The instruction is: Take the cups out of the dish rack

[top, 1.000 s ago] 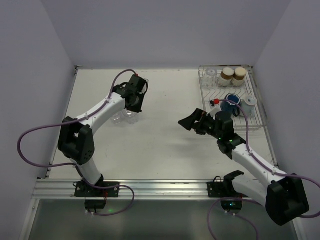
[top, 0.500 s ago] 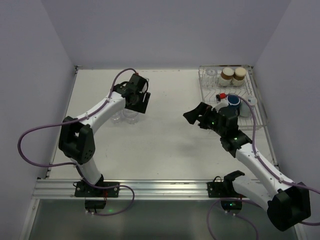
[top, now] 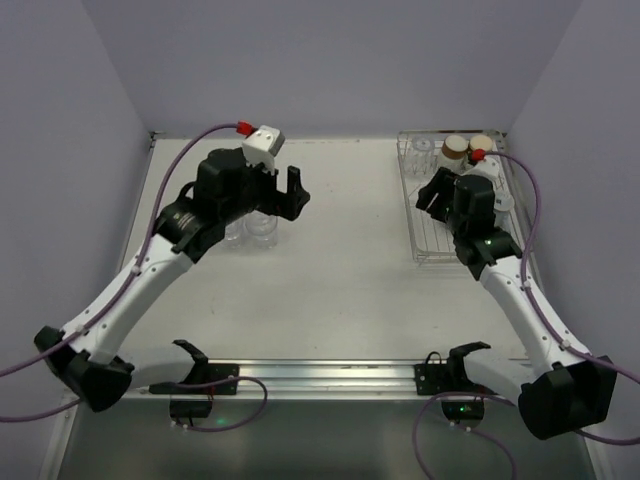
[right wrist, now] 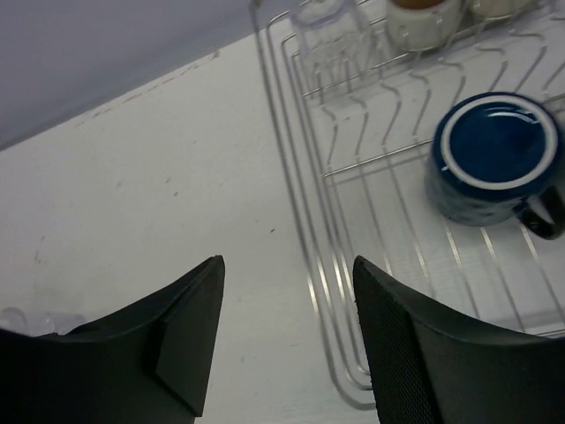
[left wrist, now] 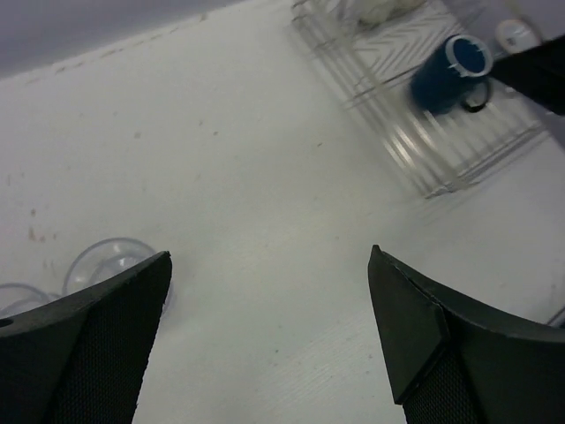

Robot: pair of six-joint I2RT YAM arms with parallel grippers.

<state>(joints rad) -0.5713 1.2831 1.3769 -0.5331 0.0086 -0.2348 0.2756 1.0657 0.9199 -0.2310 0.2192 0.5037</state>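
**Left hand** (left wrist: 267, 265): released, fingers wide, nothing in it. It is raised over the worktop (top: 340, 260), above two glasses (left wrist: 110, 261) standing at 10 o'clock in the top view.

**Right hand** (right wrist: 287, 265): fingers apart, nothing between them. It hangs over the left rim of the rack (right wrist: 300, 230), which sits at 2 o'clock.

**In the rack:** the mug (right wrist: 494, 159) lies at 2 o'clock from your right hand, mouth toward the wrist camera and handle at its 4 o'clock. Whether it stands square or leans cannot be told. A tumbler (right wrist: 322, 35) and the cream cups (top: 455, 148) stand at the far end.

**Step in hand, as judged:** the right hand's reach for the mug.

**Recommendations:**
- Carry the hand toward 2 o'clock until the mug's wall lies between the fingers.
- Put one finger inside the rim and one outside, on the side away from the handle.
- Keep the fingertips off the wires, as a snag would drag the rack.
- Clench only once you are centred.
- Lift straight up before crossing the raised side.
- Hold the left hand where it is, clear of the set-down spot.
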